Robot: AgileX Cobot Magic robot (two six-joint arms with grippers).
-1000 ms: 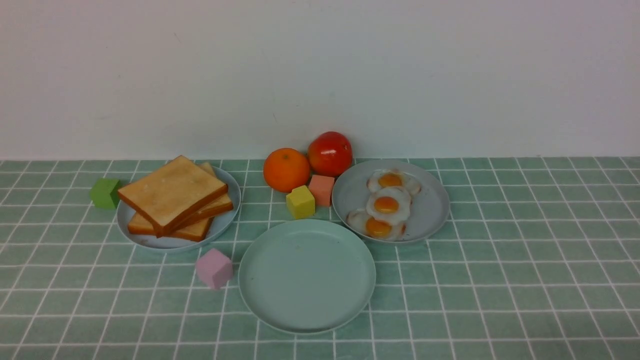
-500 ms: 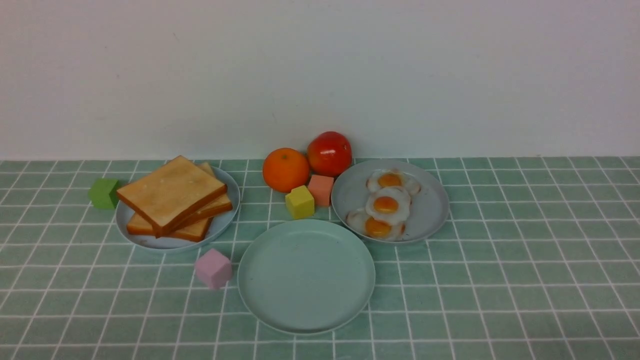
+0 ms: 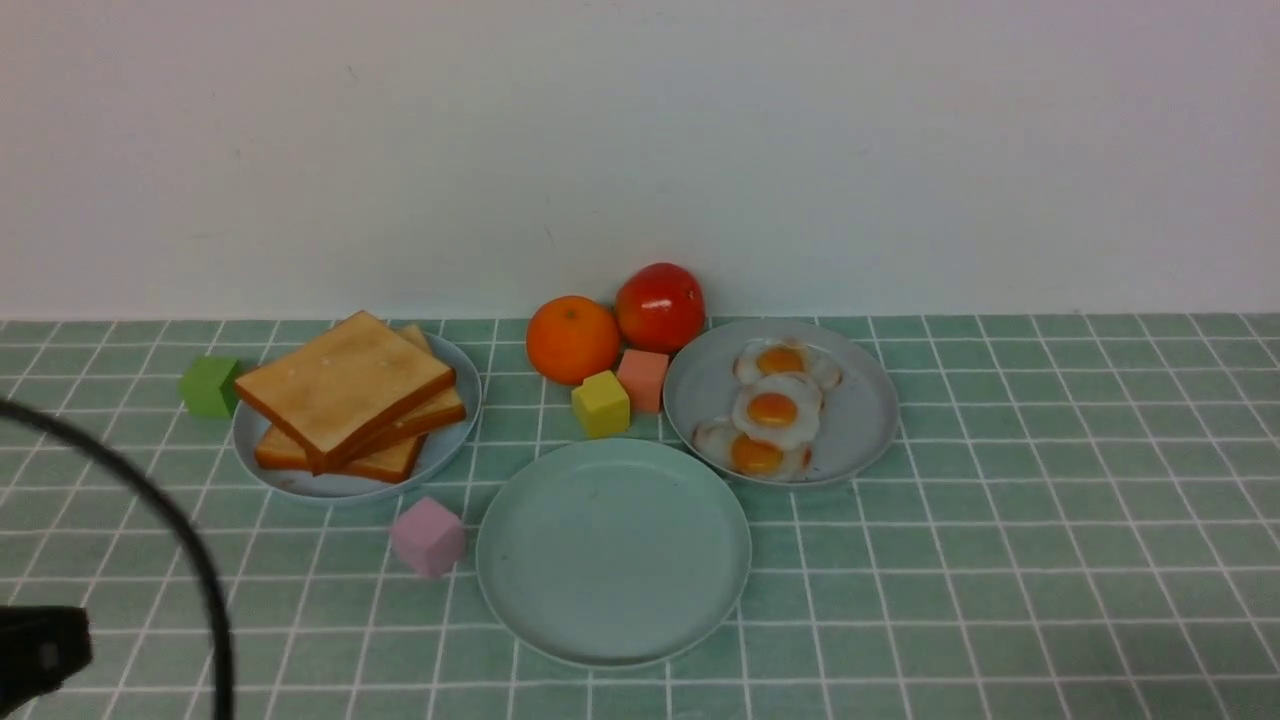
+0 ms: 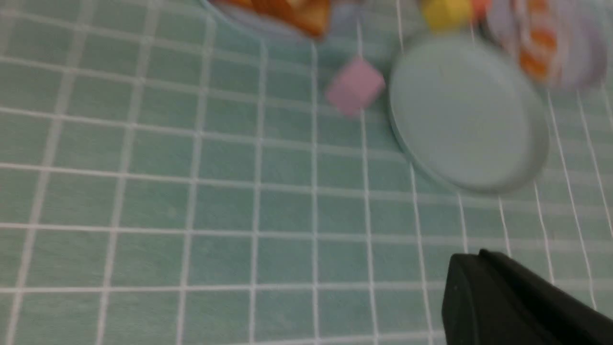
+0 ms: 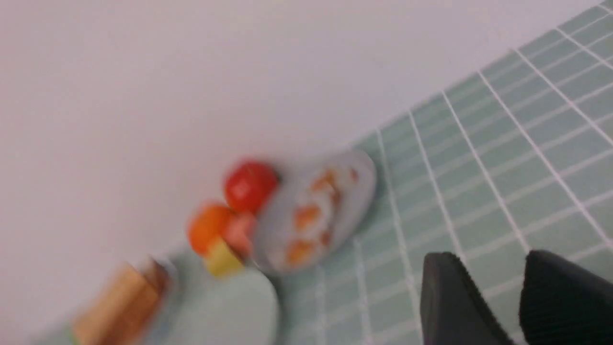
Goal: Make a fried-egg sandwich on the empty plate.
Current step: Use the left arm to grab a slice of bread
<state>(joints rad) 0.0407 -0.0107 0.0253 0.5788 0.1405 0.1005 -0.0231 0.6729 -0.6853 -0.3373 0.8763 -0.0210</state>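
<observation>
1. Across the green, white-gridded tabletop (image 3: 1000,600), the robot's left arm (image 3: 40,650) shows at the front view's near-left edge, a black cable (image 3: 190,540) arching above it; the right arm is outside that view.
2. Centre, the round mint-green plastic plate (image 3: 615,560) sits bare, awaiting its sandwich.
3. Beyond it to the left, square golden toast slices with orange-brown crusts (image 3: 345,385) lie stacked on a pale blue plate (image 3: 440,480), forward of the left arm, the likelier reacher. The top slice sits skewed, one corner toward the robot; no clear long axis shows.
4. Beyond and right, white fried eggs with orange yolks (image 3: 775,410) rest on a grey plate (image 3: 860,440).
5. The left gripper (image 4: 479,254) has its fingers together, grasping nothing visible, and likely must spread first; the right gripper (image 5: 491,255) stands parted, with nothing between its tips.
</observation>
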